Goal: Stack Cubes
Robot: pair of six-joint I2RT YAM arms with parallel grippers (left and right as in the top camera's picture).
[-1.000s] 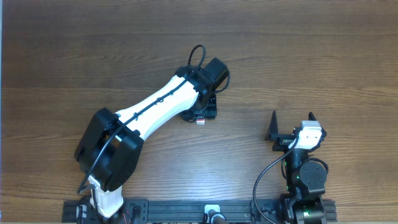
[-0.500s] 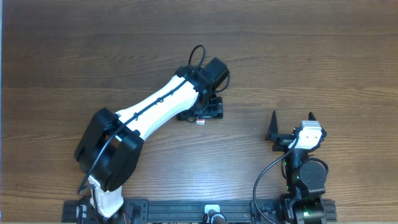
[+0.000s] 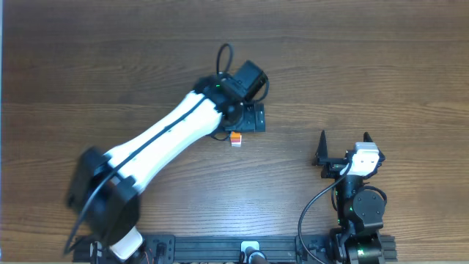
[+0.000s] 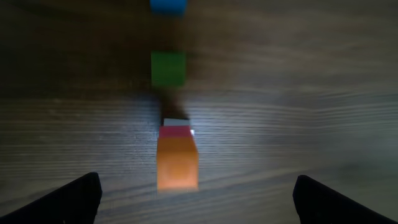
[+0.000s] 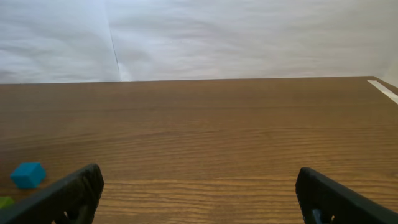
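Wooden table (image 5: 249, 124) with blue cube (image 5: 28, 175) meets white backdrop (image 5: 249, 37)

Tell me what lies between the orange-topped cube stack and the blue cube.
The green cube lies between the stack and the blue cube. The left wrist view shows this. It touches neither of them.

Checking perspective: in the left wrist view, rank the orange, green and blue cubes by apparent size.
1. orange cube, nearest the camera.
2. green cube.
3. blue cube, cut by the edge, so unsure.
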